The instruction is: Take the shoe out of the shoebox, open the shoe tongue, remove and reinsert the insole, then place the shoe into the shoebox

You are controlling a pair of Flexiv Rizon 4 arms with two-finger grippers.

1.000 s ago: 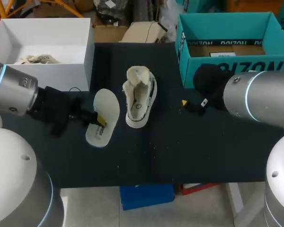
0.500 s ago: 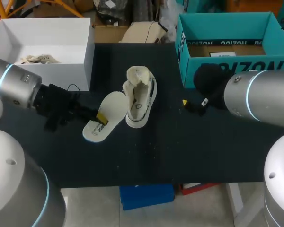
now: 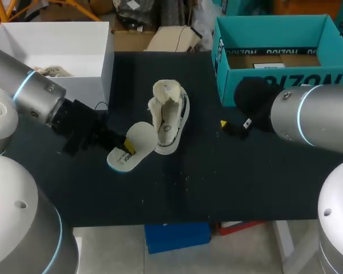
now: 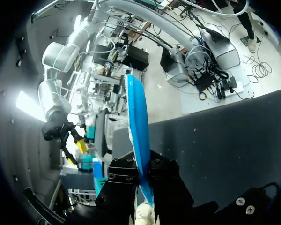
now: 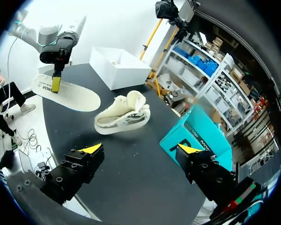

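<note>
Head view: left end effector [image 3: 126,148] grips insole [image 3: 139,136] just beside shoe [image 3: 170,121]; right end effector [image 5: 140,149] wide open, empty.

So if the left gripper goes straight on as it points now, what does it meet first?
Probably the shoe; the insole in the left gripper leads and seems to touch it.

Head view: you get even overhead light. The dark table [image 3: 228,182] soaks it up, the white box [image 3: 51,43] reads brightest, and the shoe [image 3: 171,128] casts only a faint shadow. Left wrist view: strong glare spot off-table, tabletop dim. Right wrist view: backgrd beyond table washes out white.
</note>
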